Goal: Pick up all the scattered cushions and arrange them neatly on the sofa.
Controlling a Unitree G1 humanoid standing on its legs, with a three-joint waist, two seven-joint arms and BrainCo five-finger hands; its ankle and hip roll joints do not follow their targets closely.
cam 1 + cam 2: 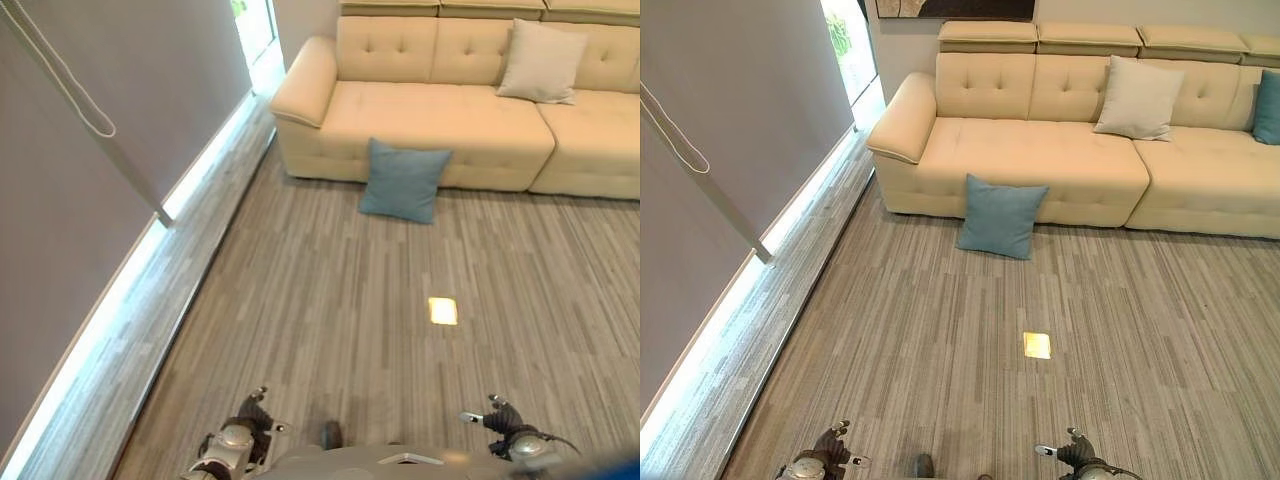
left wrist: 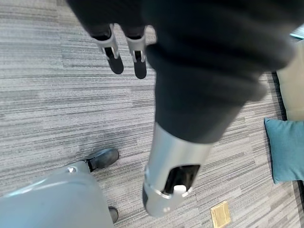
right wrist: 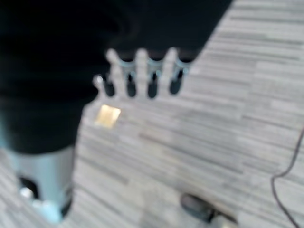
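Note:
A blue cushion [image 1: 405,180] stands on the floor, leaning against the front of the cream sofa [image 1: 440,125]. On the sofa seat a beige cushion [image 1: 541,62] rests upright against the backrest. Further right on the sofa is another blue cushion [image 1: 1269,105]. My left hand [image 1: 240,432] and right hand [image 1: 508,428] hang low at the near edge, far from the sofa. Both are open and hold nothing. The left wrist view shows straight fingers [image 2: 115,59] over bare floor, with the blue cushion [image 2: 285,149] off to one side. Straight fingers [image 3: 152,83] also show in the right wrist view.
A brass floor socket plate [image 1: 442,311] lies in the grey striped floor between me and the sofa. On my left runs a wall of windows with a grey blind [image 1: 110,130] and a hanging cord [image 1: 75,90].

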